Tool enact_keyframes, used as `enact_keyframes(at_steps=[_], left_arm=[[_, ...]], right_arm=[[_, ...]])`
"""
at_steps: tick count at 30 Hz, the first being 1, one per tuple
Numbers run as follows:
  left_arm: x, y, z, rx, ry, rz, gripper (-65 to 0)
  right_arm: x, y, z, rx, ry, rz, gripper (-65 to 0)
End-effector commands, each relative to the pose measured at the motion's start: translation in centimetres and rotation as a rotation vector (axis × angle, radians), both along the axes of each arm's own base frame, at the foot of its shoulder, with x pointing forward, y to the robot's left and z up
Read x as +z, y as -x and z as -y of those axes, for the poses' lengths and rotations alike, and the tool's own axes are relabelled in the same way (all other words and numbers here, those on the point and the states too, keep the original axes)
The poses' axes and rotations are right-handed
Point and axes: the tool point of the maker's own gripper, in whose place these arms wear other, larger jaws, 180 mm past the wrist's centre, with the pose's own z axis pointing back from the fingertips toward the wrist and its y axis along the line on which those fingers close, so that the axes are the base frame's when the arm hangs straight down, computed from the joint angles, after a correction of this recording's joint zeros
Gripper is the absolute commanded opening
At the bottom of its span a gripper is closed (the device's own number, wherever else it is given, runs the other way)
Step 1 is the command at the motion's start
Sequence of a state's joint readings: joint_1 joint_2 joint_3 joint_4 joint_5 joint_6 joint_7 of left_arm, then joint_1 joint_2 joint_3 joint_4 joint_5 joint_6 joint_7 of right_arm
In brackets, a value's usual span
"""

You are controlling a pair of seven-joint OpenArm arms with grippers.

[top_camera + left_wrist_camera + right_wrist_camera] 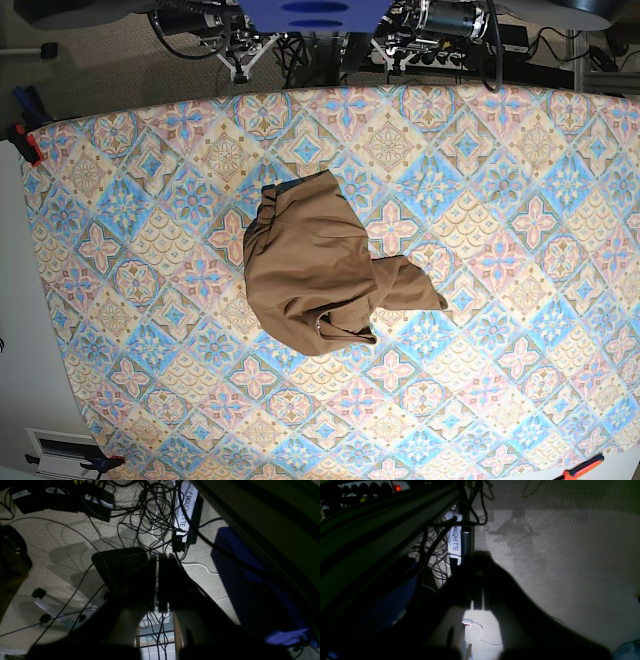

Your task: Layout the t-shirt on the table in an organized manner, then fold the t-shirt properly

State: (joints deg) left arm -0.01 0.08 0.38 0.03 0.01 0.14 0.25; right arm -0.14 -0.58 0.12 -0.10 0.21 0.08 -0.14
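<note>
The tan-brown t-shirt [315,270] lies crumpled in a heap at the middle of the table [520,200], with a sleeve or corner sticking out to the right and the dark collar at its upper left. Both arms are folded back beyond the table's far edge, well away from the shirt. In the left wrist view my left gripper [158,558] hangs over the floor, dark, its jaws pressed together on nothing. My right gripper [477,555] shows the same way in the right wrist view, shut and holding nothing. Neither wrist view shows the shirt.
Under the grippers the floor carries tangled cables [150,510], a labelled power strip [186,517] and black boxes [62,497]. The arm bases [320,20] stand at the far table edge. Red clamps [28,140] grip the cloth at the left edge.
</note>
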Motion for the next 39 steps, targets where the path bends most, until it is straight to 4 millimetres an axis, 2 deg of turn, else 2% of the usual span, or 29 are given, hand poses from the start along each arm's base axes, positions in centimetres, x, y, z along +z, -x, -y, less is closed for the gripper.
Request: enact_keyframes(at_steps=[1, 3, 20, 22, 25, 26, 28, 30, 34, 39], left_arm=[[0.0, 0.1, -0.4, -0.006, -0.002, -0.004, -64.7], [0.0, 0.0, -1.0, -0.005, -0.011, -0.002, -64.7], [0.0, 0.3, -1.4, -0.005, -0.017, -0.003, -65.0], [-0.1, 0.0, -2.6, 0.003, -0.035, 0.016, -65.0], [-0.1, 0.2, -3.2, 0.011, -0.042, 0.097, -65.0], [0.0, 0.3, -3.2, 0.007, -0.041, 0.141, -65.0], [0.3, 0.4, -4.2, 0.001, -0.051, 0.227, -65.0], [0.8, 1.0, -5.0, -0.001, -0.061, 0.298, -65.0], [2.1, 1.6, -4.9, 0.001, -0.055, 0.442, -65.0], [4.2, 1.3, -5.0, 0.014, -0.053, 0.632, -65.0]], right_arm=[[0.0, -0.4, 0.2, -0.004, -0.001, 0.012, -64.7], [0.0, -0.4, 0.2, -0.004, -0.001, 0.012, -64.7], [0.0, 0.0, 0.3, -0.012, 0.001, -0.010, -65.0], [0.0, -0.6, 0.3, -0.056, 0.000, 0.017, -65.0], [0.3, -1.6, 1.3, -0.170, 0.015, 0.107, -65.0], [0.4, -1.1, 2.5, -0.203, 0.037, 0.133, -65.0], [0.7, -0.7, 3.5, -0.249, 0.058, 0.192, -65.0], [1.2, -0.4, 4.0, -0.270, 0.074, 0.254, -65.0], [2.3, 1.3, 4.7, -0.276, 0.100, 0.352, -65.0], [4.5, 1.9, 5.5, -0.275, 0.132, 0.527, -65.0]])
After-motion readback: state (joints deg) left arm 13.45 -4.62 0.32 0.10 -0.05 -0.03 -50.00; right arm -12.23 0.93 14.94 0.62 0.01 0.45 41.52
